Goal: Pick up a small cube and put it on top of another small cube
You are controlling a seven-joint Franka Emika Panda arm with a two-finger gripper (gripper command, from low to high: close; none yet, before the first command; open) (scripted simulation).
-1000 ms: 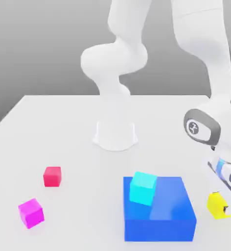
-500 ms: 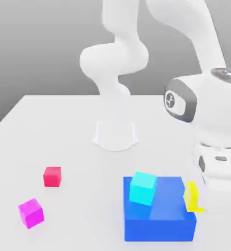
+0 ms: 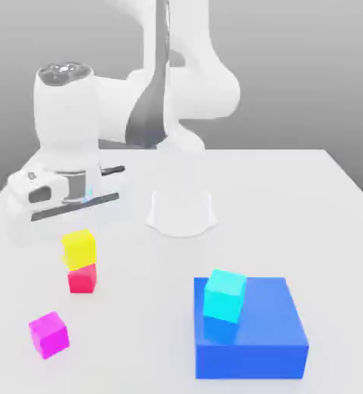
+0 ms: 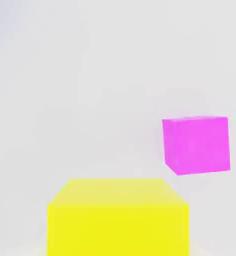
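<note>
The small yellow cube [image 3: 78, 248] hangs directly under my gripper [image 3: 78, 235], which is shut on it, at the exterior view's left. Its underside is level with the top of the crimson small cube [image 3: 82, 279] on the white table [image 3: 138, 308]. I cannot tell whether the two cubes touch. The yellow cube sits slightly toward the exterior view's left of the crimson one. In the hand view the yellow cube [image 4: 118, 217] is close in front of the camera and hides the crimson cube.
A magenta cube [image 3: 48, 333] [image 4: 196, 145] lies on the table nearer the front than the crimson cube. A large blue block [image 3: 250, 327] with a cyan cube [image 3: 224, 295] on its corner stands at the exterior view's right. The arm's white base [image 3: 181, 212] is behind.
My gripper has swung from the exterior view's right, beside the blue block, across to the left, carrying the yellow cube to a spot over the crimson cube.
</note>
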